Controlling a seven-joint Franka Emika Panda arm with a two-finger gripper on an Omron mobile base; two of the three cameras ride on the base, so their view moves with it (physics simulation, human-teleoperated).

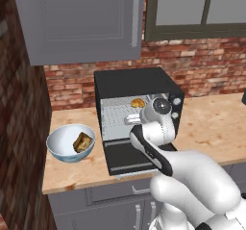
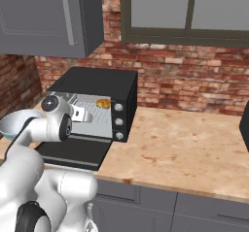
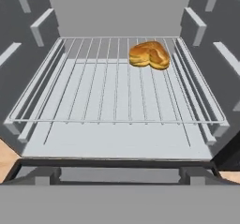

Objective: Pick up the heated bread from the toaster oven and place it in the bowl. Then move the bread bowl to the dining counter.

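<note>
1. Left base view: the toaster oven (image 1: 137,116) stood on the desk (image 1: 216,123) with its door (image 1: 129,158) dropped flat. The heated bread (image 1: 138,103) lay at the back right of the wire rack (image 1: 117,116). The gripper (image 1: 130,120) sat at the oven mouth, apart from the bread. The bowl (image 1: 65,145) stood just left of the oven and held a darker brown chunk (image 1: 83,142).
2. Right base view: bread (image 2: 102,104) on the rack inside the oven (image 2: 97,102); the bowl's rim (image 2: 12,122) showed behind the arm.
3. Hand view: bread (image 3: 149,55) rested far right on the rack (image 3: 112,85). The gripper was released and grasped nothing.
</note>
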